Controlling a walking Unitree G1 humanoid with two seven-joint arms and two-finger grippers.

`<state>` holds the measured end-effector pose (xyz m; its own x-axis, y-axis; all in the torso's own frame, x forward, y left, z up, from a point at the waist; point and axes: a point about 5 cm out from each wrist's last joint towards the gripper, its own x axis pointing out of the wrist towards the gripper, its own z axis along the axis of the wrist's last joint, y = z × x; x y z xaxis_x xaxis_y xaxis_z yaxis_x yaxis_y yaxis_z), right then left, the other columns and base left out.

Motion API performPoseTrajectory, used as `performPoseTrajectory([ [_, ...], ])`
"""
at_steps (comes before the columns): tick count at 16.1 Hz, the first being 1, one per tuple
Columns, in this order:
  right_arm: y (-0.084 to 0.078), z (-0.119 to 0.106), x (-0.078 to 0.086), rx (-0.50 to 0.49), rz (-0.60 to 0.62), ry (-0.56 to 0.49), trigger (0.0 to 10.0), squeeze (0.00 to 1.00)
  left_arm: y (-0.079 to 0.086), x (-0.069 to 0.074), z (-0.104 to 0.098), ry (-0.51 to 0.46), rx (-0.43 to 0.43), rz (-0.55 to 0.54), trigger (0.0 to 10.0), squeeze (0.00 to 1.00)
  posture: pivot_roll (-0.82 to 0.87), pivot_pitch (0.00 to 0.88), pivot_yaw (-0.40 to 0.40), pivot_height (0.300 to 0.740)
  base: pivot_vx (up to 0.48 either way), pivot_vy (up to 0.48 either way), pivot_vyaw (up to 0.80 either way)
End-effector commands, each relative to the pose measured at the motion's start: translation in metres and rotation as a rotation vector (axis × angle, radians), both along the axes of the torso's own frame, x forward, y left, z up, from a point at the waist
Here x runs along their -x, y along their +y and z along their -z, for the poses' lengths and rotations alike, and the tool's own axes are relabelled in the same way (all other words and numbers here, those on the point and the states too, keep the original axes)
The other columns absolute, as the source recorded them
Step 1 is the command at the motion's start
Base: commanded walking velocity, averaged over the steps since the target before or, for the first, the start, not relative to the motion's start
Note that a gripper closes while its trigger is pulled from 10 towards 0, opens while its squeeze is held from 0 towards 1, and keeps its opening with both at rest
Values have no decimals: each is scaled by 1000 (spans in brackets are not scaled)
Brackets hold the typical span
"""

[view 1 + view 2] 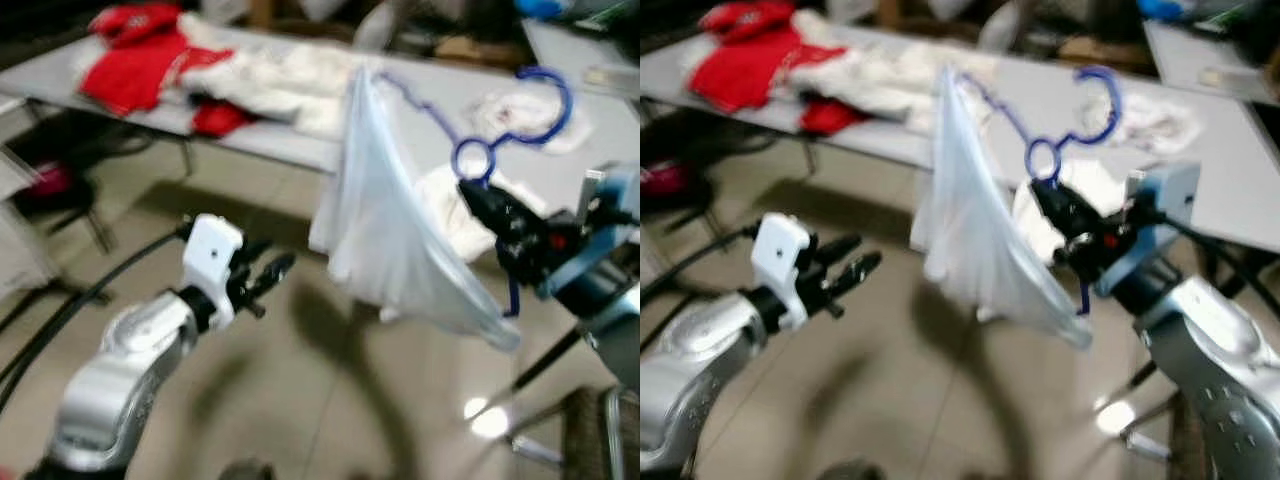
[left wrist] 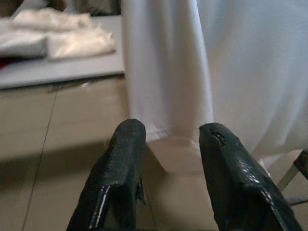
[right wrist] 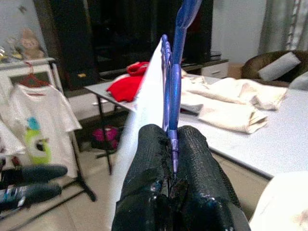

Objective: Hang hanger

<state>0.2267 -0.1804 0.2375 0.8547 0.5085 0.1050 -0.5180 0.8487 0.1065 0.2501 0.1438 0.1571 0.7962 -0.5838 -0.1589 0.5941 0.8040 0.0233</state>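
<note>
- One long grey table [image 1: 300, 145] runs across the back, with a second table [image 1: 585, 45] at the far right corner; several garments lie on the first: one red garment [image 1: 135, 55] and a heap of cream clothes [image 1: 290, 80], the exact count too blurred to give.
- One pale, almost white garment [image 1: 385, 220] hangs off the hanger in mid-air, between the two arms and in front of the table edge, above the tiled floor [image 1: 300, 400].
- One white T-shirt with a green cartoon [image 3: 41, 120] already hangs on a red hanger [image 3: 31, 79] on a rack in the right wrist view; that looks like the likely destination.
- One blue hanger [image 1: 500, 130], hook uppermost, is carried tilted; its middle is gripped, and its hook is free.
- Right pincer [image 3: 172, 159] is clenched on the blue hanger's middle, fingers pressed on either side of it.
- Left pincer [image 2: 168, 144] is released, fingers parted and holding nothing, pointing at the garment's lower hem just ahead of it.
- Progress, as I judge it: garment is on the hanger and lifted; carrying it to a rail and hooking it on is left.
</note>
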Motion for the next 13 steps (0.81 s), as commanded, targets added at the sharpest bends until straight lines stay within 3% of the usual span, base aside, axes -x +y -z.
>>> performPoseTrajectory([
  [1,0,-5,-2,0,27,-29,10000,0,-1,-4,-7,-28,-4,-11,10000,0,-133,49,-5,740,0,0,0],
  [3,-4,11,-13,-1,173,45,10000,0,1,-8,-6,-18,22,-60,10000,0,-133,49,-6,740,0,0,0],
  [4,-11,29,-23,5,299,144,10000,0,0,-10,-5,-21,20,-86,10000,0,-132,48,-8,740,0,0,0],
  [10,-4,47,-25,67,328,188,10000,0,-3,-16,-2,-15,48,-135,10000,0,-130,47,-15,740,0,0,0],
  [11,-1,53,-25,130,310,193,10000,0,-4,-14,-2,-18,52,-121,10000,0,-131,48,-13,740,0,0,0],
  [13,3,54,-24,121,287,194,10000,0,1,-14,0,-16,31,-139,10000,0,-130,50,-13,740,0,0,800],
])
